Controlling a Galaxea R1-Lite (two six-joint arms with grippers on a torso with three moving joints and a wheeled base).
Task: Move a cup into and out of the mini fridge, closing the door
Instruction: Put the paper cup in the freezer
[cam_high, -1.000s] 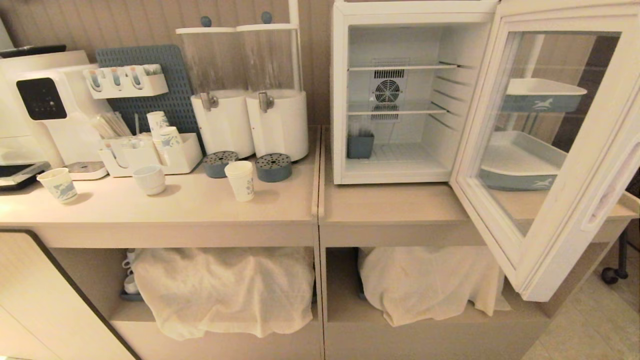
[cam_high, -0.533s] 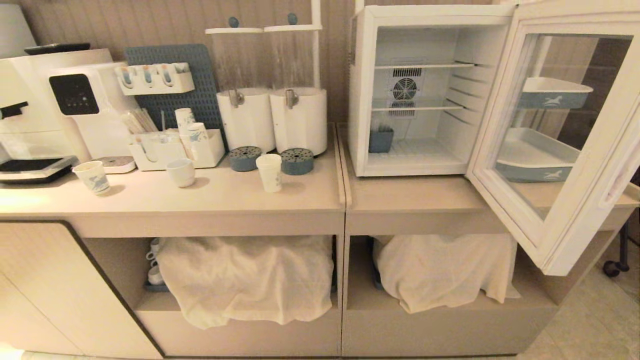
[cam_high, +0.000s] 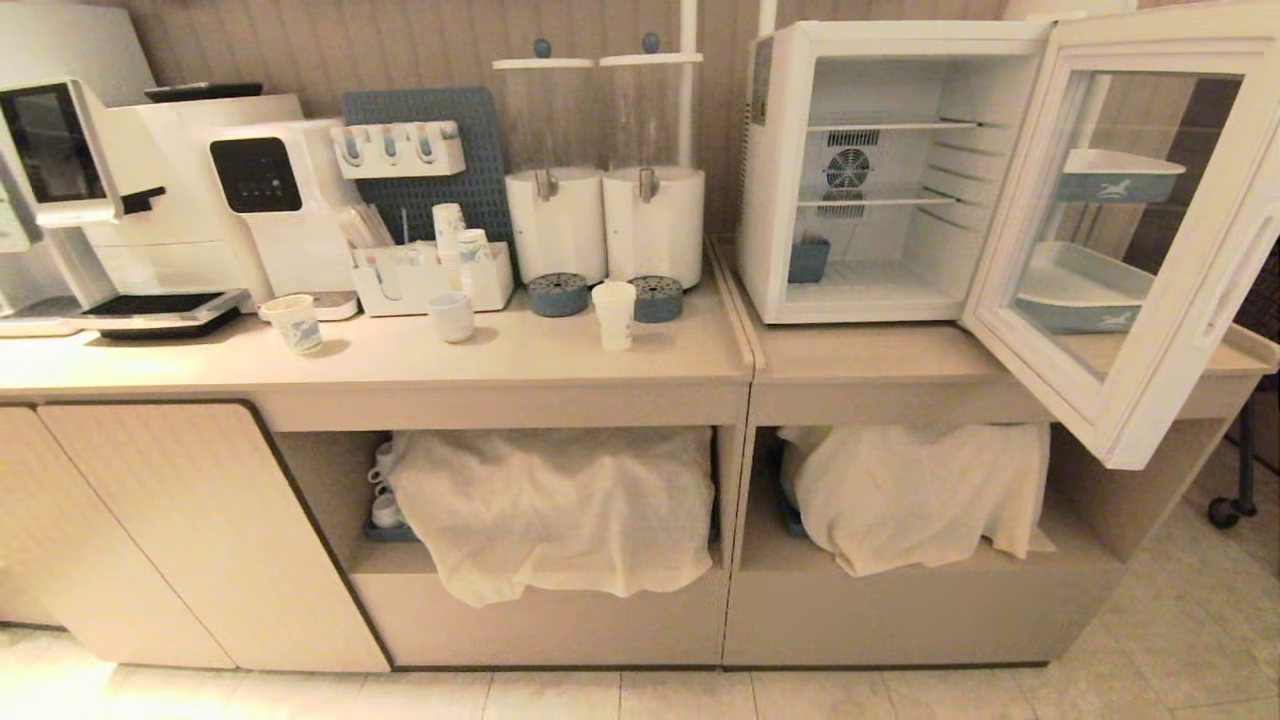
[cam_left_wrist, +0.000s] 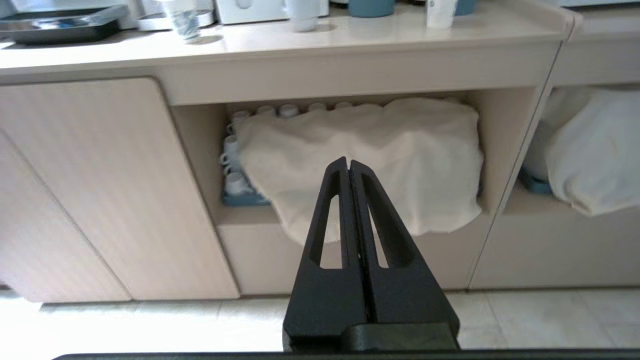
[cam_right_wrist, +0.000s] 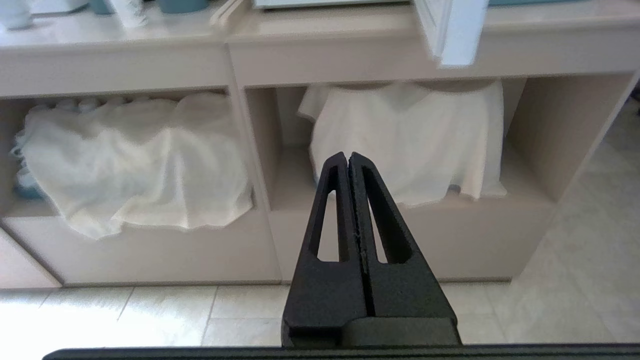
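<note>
cup (cam_high: 613, 314): upright on counter, centre of head view, before the dispensers, well left of mini fridge (cam_high: 800, 170) | door (cam_high: 1120, 230): swung wide, right | left gripper (cam_left_wrist: 348, 167), right gripper (cam_right_wrist: 348, 161): both pressed together, empty, low before shelves | cup above both; left judged nearer

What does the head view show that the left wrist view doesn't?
Head only: the mini fridge with its door swung open, the two drink dispensers, the coffee machine. Neither arm is in it.
Left wrist only: the left gripper, shut and empty, pointing at the lower shelf below counter height.
Both: the counter, the cup standing on it, the cloth draped over the shelf.
</note>
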